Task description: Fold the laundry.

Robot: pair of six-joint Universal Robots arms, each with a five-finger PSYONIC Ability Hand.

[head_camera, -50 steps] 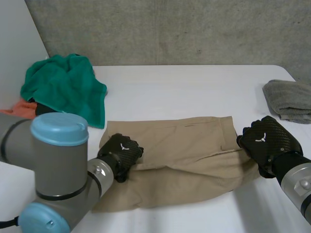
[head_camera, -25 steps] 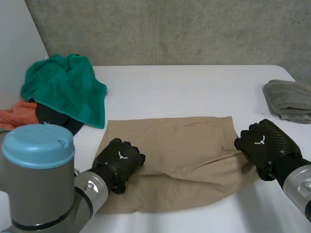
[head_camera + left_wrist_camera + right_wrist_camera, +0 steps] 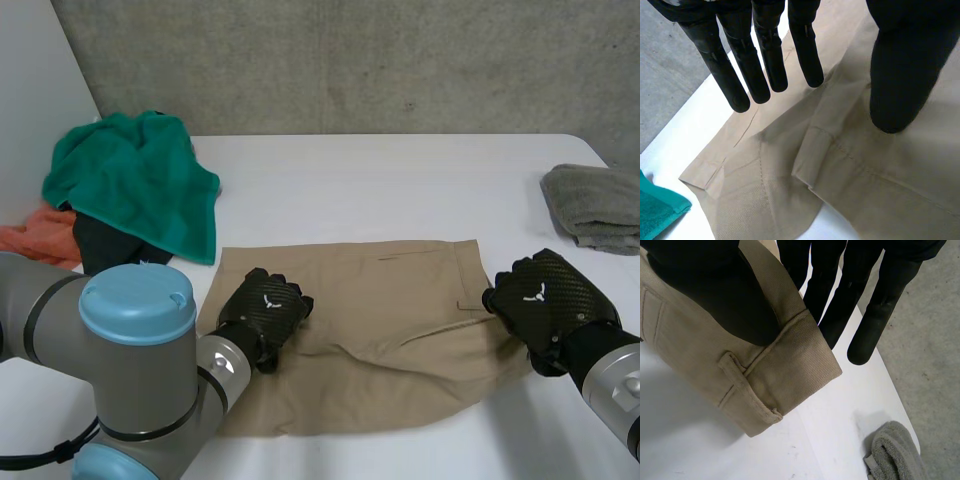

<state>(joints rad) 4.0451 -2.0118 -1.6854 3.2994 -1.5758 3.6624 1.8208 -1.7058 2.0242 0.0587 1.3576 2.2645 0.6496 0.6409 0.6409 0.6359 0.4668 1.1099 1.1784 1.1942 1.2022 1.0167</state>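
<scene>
White table [image 3: 400, 180], grey concrete wall [image 3: 350, 60] behind. Tan pants [image 3: 400, 300] spread near front edge, roughly mid-table. Left hand [image 3: 265, 312] over their left end, fingers [image 3: 765, 65] straight and loose, not gripping anything. Right hand [image 3: 545, 295] pinching waistband corner between thumb and fingers, corner lifted off table.

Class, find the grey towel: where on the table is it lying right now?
In the head view the grey towel lies at the far right edge of the table, beyond the right hand that pinches the khaki garment.
</scene>
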